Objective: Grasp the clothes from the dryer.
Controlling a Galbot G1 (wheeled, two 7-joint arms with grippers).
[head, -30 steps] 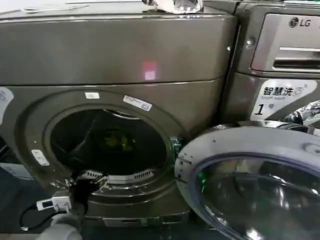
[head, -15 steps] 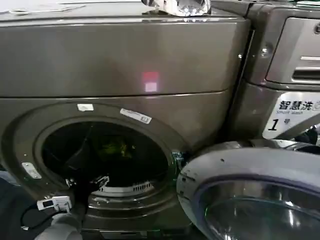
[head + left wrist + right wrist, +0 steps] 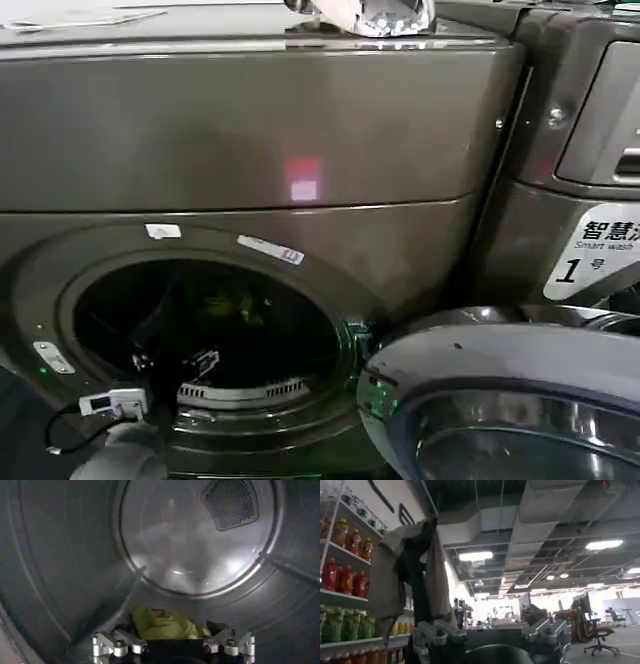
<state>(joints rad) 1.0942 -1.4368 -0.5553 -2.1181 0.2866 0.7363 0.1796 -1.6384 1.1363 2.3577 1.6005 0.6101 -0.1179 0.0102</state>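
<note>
Over the last second the head view has drifted: the dryer [image 3: 250, 150] sits further right and larger than before, its drum mouth lower in view, and the neighbouring LG machine [image 3: 590, 150] has slid almost off the right edge. I read that as the robot closing in and leaning toward the opening, which suits a reach still under way. From the left: the left arm enters at the lower left, a white cable connector [image 3: 112, 403] on its wrist, and passes over the door sill into the drum. The left gripper [image 3: 172, 642] is just inside, fingers spread wide on either side of the clothes [image 3: 162, 624], a yellow-green bundle on the drum floor just ahead of the fingertips (not yet pinched, as far as I can judge). From the head camera the clothes [image 3: 228, 305] show as a dim patch far back. The open door [image 3: 500, 400] fills the lower right. The right gripper [image 3: 490, 637] is parked out in the room, pointing at the ceiling, open, holding nothing. Hard to make out: whether the left fingertips touch the fabric.
</note>
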